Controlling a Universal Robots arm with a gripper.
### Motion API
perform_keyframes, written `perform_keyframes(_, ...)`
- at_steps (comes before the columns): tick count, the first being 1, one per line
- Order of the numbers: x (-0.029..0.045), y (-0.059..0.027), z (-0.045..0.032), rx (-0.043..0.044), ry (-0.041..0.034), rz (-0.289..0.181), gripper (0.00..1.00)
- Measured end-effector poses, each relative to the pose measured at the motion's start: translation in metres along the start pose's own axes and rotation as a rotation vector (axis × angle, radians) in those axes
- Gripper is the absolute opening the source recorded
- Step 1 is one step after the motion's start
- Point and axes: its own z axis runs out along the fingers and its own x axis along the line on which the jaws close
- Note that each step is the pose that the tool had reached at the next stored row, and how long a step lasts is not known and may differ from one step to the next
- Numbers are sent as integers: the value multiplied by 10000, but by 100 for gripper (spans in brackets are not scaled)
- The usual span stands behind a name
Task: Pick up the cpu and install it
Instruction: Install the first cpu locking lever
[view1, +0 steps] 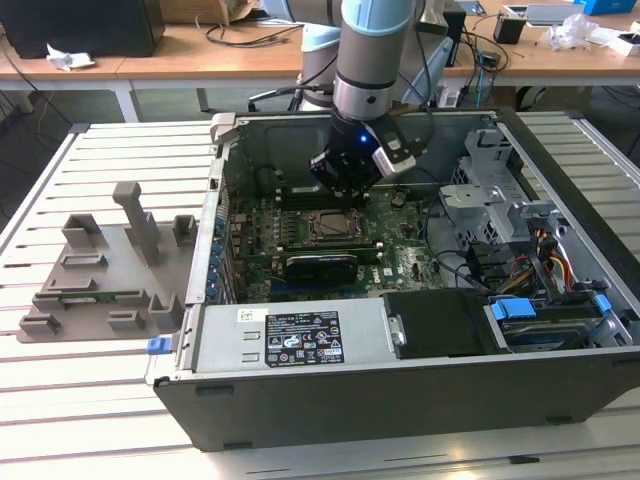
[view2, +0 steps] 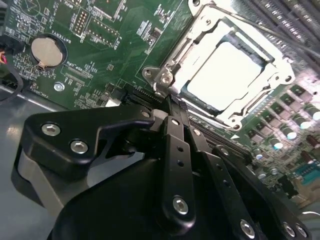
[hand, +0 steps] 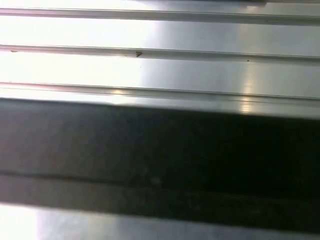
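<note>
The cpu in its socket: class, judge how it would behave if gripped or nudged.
The cpu looks flat and metal-topped, so probably stiff, and smooth enough to slip. Being thin and small, it is likely light. The socket frame around it would probably block sideways sliding.

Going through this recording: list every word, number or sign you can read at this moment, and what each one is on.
Little text can be quoted here.
Black label on the metal box in the case: print and symbols, too small to read.
Board, white lettering around the coin cell: "BATTERY".
Cpu top: washed out by glare, no print to be seen.
First wrist view: no text.
</note>
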Motion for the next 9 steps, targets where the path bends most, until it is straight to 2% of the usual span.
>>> perform_keyframes(3,4,-26,-14,204,11,11,11)
perform_keyframes(5,8,-59,-15,255,10,16,11)
perform_keyframes(9,18,-156,-18,277,11,17,11)
